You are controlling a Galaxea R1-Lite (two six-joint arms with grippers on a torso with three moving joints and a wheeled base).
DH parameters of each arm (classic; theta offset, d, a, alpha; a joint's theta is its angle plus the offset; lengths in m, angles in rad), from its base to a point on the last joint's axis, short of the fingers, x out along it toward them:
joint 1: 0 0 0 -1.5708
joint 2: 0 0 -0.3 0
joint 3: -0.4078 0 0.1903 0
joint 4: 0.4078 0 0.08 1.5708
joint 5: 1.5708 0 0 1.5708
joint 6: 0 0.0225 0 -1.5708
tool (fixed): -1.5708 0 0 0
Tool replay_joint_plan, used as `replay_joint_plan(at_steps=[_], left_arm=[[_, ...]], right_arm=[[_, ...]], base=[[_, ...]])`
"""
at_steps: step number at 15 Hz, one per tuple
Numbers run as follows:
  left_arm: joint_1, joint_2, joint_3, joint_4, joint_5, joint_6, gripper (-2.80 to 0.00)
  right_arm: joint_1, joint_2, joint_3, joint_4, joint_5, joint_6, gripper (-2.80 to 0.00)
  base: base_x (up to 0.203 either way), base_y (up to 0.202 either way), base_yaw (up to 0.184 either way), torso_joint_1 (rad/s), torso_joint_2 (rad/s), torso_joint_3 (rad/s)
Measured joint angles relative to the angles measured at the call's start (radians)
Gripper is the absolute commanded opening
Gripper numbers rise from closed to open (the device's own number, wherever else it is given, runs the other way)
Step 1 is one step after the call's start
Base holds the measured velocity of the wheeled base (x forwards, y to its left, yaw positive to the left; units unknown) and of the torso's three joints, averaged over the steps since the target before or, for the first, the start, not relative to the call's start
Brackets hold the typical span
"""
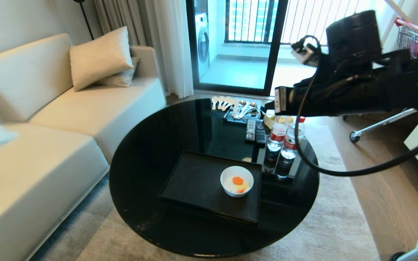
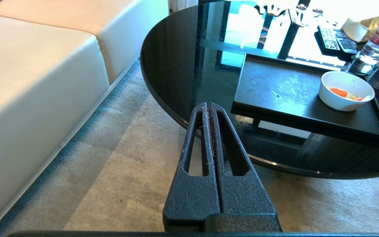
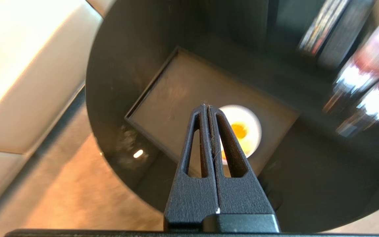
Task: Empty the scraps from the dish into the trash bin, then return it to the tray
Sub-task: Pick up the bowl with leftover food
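Right fingers (image 3: 208,107): pressed together, empty, high above the small round white ceramic dish (image 1: 237,181).
Left fingers (image 2: 208,104): closed, off the worktop's edge.
Nearer arm: right, dish straight below.

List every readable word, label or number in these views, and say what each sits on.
No text can be read.
Water bottles: red labels, print too small.
Remotes: button markings too small.
Right arm sticker: print too small.
Dish, tray: unmarked.
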Motion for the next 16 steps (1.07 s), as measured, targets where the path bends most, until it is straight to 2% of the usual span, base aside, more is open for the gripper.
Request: replay_joint_plan(at_steps=[3,5,8,13,14,16], left_arm=[[0.0,0.0,0.0,0.0,0.0,0.0,-2.8],[0.0,0.0,0.0,0.0,0.0,0.0,-2.8],[0.0,0.0,0.0,0.0,0.0,0.0,-2.8],[0.0,0.0,0.0,0.0,0.0,0.0,-2.8],[0.0,0.0,0.0,0.0,0.0,0.0,-2.8],[0.0,0.0,0.0,0.0,0.0,0.0,-2.8]], right_arm=[[0.018,0.149,-0.039,0.031,-0.042,0.168,-2.8],[0.023,0.229,-0.048,0.087,-0.075,0.222,-2.8],[0.02,0.324,-0.09,0.18,-0.114,0.234,-2.8],[0.018,0.444,-0.191,0.27,-0.119,0.235,-2.8],[0.02,0.469,-0.212,0.278,-0.127,0.234,0.0],[0.019,0.512,-0.237,0.284,-0.143,0.234,0.0]], base=[[0.0,0.0,0.0,0.0,0.0,0.0],[0.0,0.0,0.0,0.0,0.0,0.0],[0.0,0.0,0.0,0.0,0.0,0.0],[0.0,0.0,0.0,0.0,0.0,0.0],[0.0,0.0,0.0,0.0,0.0,0.0],[0.0,0.0,0.0,0.0,0.0,0.0]])
